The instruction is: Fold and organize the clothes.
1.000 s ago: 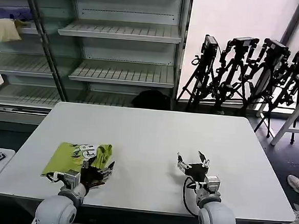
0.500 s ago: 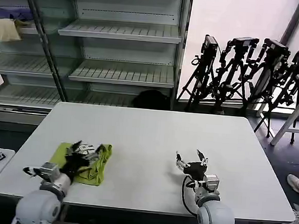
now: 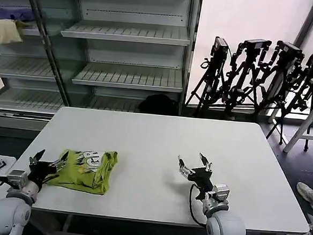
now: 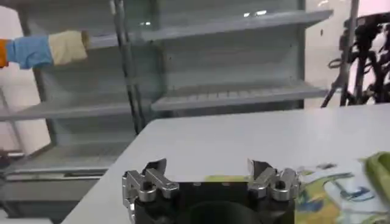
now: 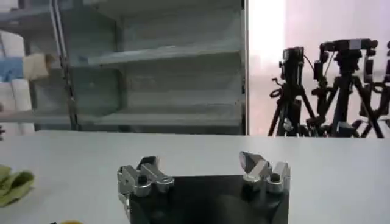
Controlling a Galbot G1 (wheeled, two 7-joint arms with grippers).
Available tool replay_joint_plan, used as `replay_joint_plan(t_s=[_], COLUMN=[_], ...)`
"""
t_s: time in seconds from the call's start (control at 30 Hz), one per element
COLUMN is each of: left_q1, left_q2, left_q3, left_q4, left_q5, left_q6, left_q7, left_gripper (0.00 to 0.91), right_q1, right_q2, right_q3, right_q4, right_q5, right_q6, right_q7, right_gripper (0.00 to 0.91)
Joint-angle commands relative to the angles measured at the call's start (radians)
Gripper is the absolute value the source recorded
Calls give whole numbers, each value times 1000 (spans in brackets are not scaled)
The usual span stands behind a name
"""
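— Where's the left gripper (image 3: 47,163) now?

— Pulled right back to the left edge of the table (image 3: 160,136), near its front left corner. A second ago it sat on top of the T-shirt (image 3: 85,169); now it's off the cloth, just beside the shirt's left end, fingers spread wide and holding nothing. The left wrist view shows the same: both fingers (image 4: 150,179) apart with bare tabletop between them, and the shirt (image 4: 341,189) off to one side.

— And the shirt itself?

— Lying in a rumpled bundle near the front left of the table, white print facing up. Its left side looks pulled out flatter than before.

— Right side?

— The right gripper (image 3: 194,166) hangs over the front middle of the table, well apart from the shirt, jaws wide and empty. It has drifted slightly left since the earlier frame.
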Motion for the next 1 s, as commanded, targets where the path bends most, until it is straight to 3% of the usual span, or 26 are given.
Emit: replay_joint_plan(t_s=[0.03,0.47,0.63,0.67,0.7,0.73,0.8,0.87,1.0], left_q1=[9,2,9,10,11,11,13,17,17], left_q2=[23,8,8,8,8,6,2,-2,-13], left_q3=[-54,-24,-25,-24,-24,-23,-20,-18,-11], left_q4=[55,67,64,62,60,57,53,44,41], left_q5=[-12,-21,-62,-69,-74,-83,-94,-105,-114], left_q6=[42,84,96,100,103,110,114,121,145], left_q7=[21,30,40,43,43,44,47,54,51], left_gripper=[907,907,816,776,605,363,111,20,20], right_q1=[0,-4,-8,-8,-8,-8,-8,-8,-9], right_q2=[-8,-5,-2,-2,-1,-1,2,4,6], right_q3=[5,11,12,13,13,13,12,12,13], right_q4=[9,20,20,20,20,21,20,20,23], right_q5=[30,27,23,22,22,22,20,18,17], right_q6=[35,32,32,32,32,32,32,32,32], right_q7=[-29,-20,-16,-15,-15,-14,-12,-11,-8], right_gripper=[907,907,907,907,907,907,907,907,907])
